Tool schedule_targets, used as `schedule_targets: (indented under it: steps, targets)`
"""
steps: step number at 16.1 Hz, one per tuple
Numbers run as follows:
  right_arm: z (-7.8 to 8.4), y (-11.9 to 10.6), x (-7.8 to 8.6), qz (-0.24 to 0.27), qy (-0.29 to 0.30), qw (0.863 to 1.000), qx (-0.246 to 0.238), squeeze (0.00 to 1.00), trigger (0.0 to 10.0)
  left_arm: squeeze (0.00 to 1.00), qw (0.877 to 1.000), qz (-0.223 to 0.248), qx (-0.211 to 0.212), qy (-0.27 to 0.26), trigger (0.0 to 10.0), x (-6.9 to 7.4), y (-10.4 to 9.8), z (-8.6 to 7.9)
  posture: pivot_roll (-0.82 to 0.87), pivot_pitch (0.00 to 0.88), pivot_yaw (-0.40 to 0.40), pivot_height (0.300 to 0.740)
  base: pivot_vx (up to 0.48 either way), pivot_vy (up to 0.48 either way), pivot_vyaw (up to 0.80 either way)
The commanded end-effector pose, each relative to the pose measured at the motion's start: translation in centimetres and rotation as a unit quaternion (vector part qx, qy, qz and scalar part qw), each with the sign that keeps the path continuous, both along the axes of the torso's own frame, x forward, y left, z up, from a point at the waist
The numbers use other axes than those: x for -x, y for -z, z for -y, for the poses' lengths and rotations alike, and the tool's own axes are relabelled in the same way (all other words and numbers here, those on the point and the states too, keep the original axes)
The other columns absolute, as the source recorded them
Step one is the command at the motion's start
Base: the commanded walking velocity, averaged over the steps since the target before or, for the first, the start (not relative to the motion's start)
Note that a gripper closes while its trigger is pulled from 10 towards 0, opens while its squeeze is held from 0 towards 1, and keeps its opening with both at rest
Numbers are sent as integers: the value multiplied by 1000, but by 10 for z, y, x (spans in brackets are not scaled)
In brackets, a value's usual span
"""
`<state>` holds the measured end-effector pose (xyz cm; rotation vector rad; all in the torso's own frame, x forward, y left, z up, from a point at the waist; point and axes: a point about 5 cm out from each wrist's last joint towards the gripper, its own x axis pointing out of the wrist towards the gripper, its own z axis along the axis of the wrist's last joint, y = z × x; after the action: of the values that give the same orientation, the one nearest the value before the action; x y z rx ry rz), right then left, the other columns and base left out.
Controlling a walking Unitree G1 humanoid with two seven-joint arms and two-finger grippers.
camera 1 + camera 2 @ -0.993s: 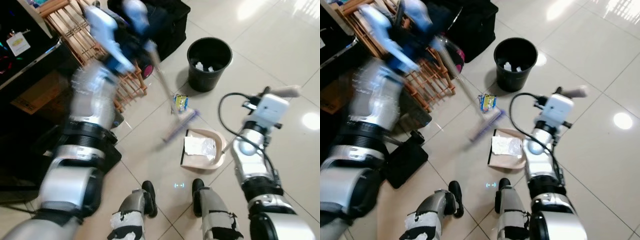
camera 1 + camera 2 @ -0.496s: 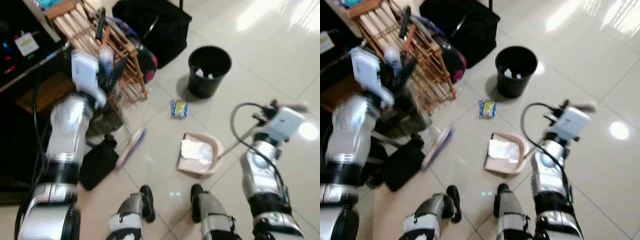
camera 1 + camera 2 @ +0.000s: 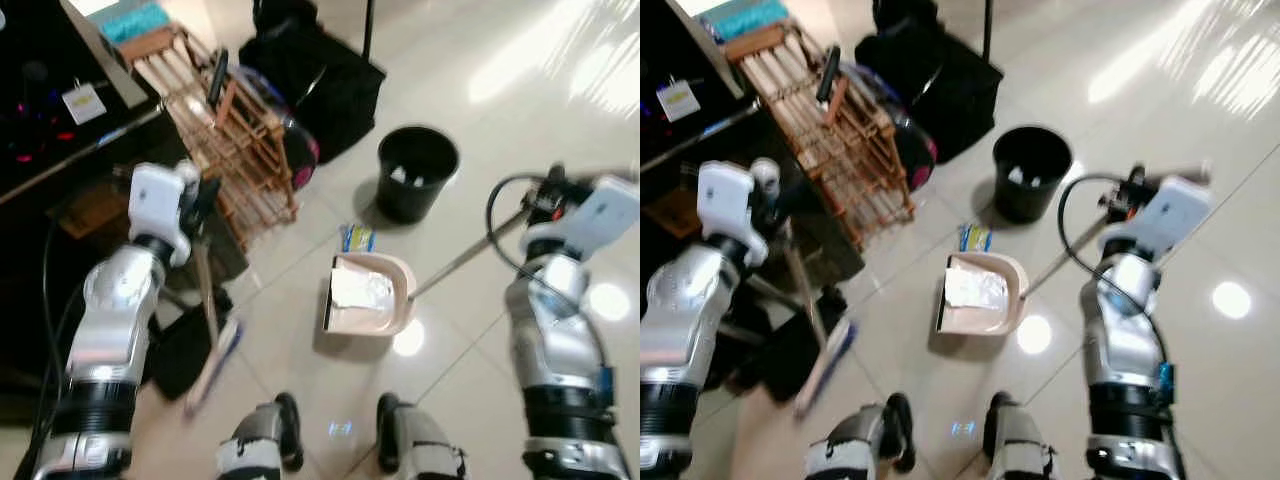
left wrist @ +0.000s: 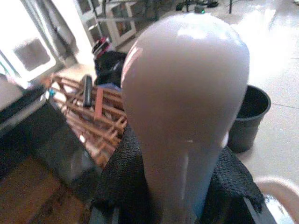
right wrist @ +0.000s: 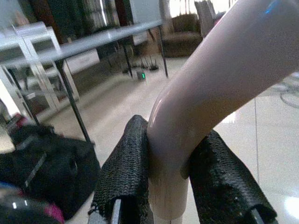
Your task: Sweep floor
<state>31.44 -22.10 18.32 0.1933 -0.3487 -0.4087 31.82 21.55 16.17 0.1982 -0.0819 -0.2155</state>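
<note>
My left gripper [image 4: 177, 179] is shut on the rounded top of a pale broom handle [image 3: 206, 285]. The broom's brush head [image 3: 215, 365] rests on the floor by my left side. My right gripper [image 5: 170, 175] is shut on the curved end of the dustpan's long handle [image 3: 470, 255]. The beige dustpan [image 3: 385, 300] holds crumpled white paper [image 3: 358, 290] and is held off the floor just in front of a yellow-blue snack wrapper [image 3: 356, 238] on the tiles. A black bin [image 3: 417, 172] with some scraps inside stands beyond them.
A wooden rack [image 3: 235, 135] and a black bag [image 3: 325, 75] stand at the far left. A dark desk [image 3: 60, 120] runs along the left, with a black object [image 3: 180, 345] on the floor beside it. My feet [image 3: 285, 445] are at the bottom. Glossy tiles spread to the right.
The broom has swung from beside the dustpan over to my left side. The dustpan has shifted nearer the wrapper. The camera has also moved.
</note>
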Motion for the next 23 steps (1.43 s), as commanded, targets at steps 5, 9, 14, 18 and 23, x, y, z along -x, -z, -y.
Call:
schedule_targets:
  steps: [5,9,14,18,23]
  targets:
    - [6,-57,5,21,-68,997,2,0,10000,0,1000,-19,9,-17,10000,24,17,2,-43,88,44,740,0,0,0]
    - [-2,-83,10,16,-111,994,10,0,10000,0,1000,-28,8,-5,10000,23,22,23,-59,69,45,740,0,-108,0]
    - [-2,-100,14,18,-124,992,-11,0,10000,0,1000,-22,20,0,10000,17,16,34,-67,51,48,740,0,-480,89]
    - [-4,-107,14,8,-135,991,-6,0,10000,0,999,-23,26,2,10000,16,16,40,-65,49,43,740,0,-480,0]
    - [-6,-112,15,5,-143,990,-7,0,10000,0,999,-23,32,4,10000,18,17,46,-66,48,33,740,0,-480,0]
